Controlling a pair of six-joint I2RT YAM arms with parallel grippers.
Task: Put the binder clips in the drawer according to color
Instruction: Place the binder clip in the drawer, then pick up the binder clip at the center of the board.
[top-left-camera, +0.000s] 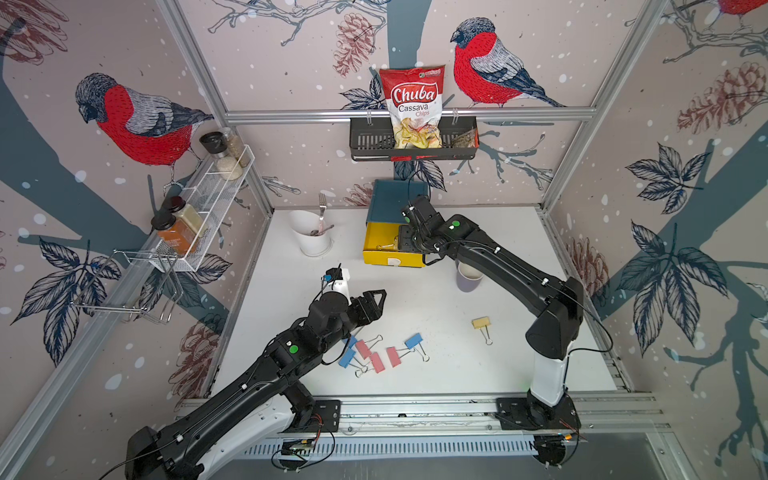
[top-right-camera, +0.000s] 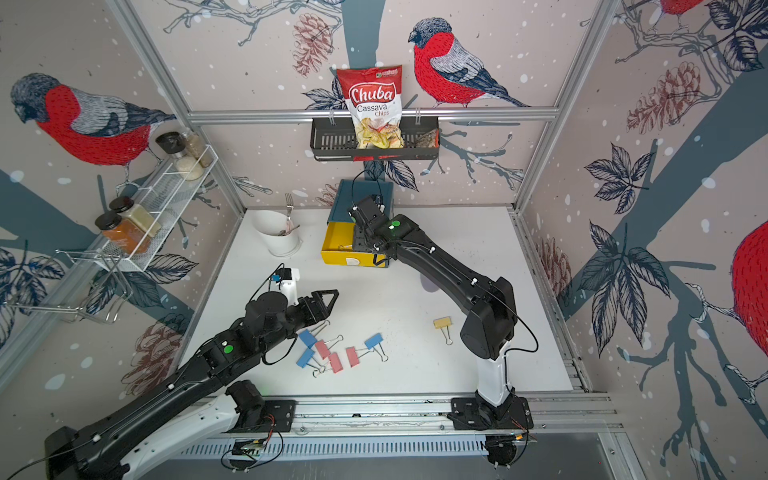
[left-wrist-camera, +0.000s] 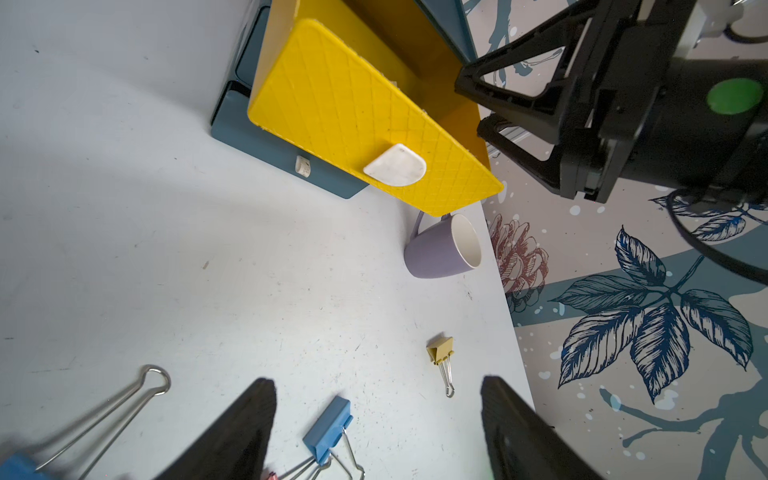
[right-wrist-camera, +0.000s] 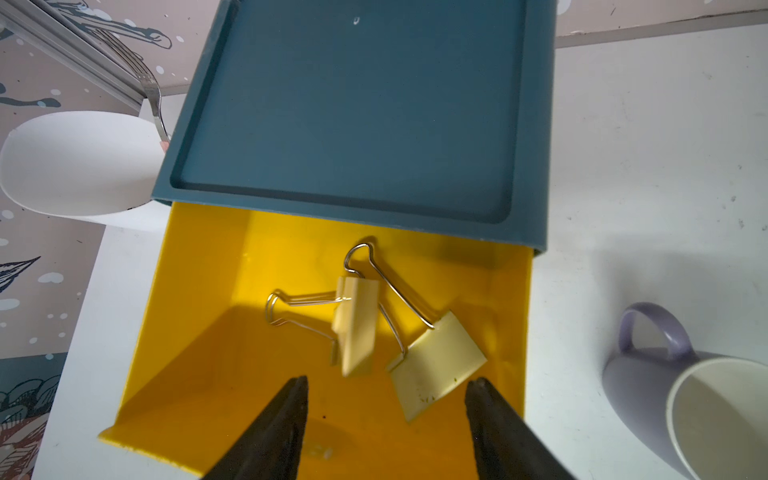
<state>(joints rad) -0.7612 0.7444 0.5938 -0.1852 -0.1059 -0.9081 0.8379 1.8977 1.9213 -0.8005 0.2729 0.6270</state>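
**Two yellow clips in the open top drawer, right gripper released above them**

The top drawer (right-wrist-camera: 199, 332) of the teal drawer chest (right-wrist-camera: 353, 104) is seen pulled out. Inside it, one pale yellow binder clip (right-wrist-camera: 436, 370) and a second, slightly blurred yellow clip (right-wrist-camera: 357, 328) are found lying with their wire handles crossed. The right gripper (right-wrist-camera: 388, 382) is positioned over this drawer with jaws parted and nothing grasped; both clips lie just beyond its tips. In front of the chest and well apart from it, a third yellow clip (top-left-camera: 481, 323) is seen alone on the surface (top-left-camera: 436, 291). Three blue clips (top-left-camera: 413, 341) and three pink clips (top-left-camera: 377, 361) are clustered farther out. The left gripper (top-left-camera: 372, 301) is seen released and empty between the chest and that cluster.
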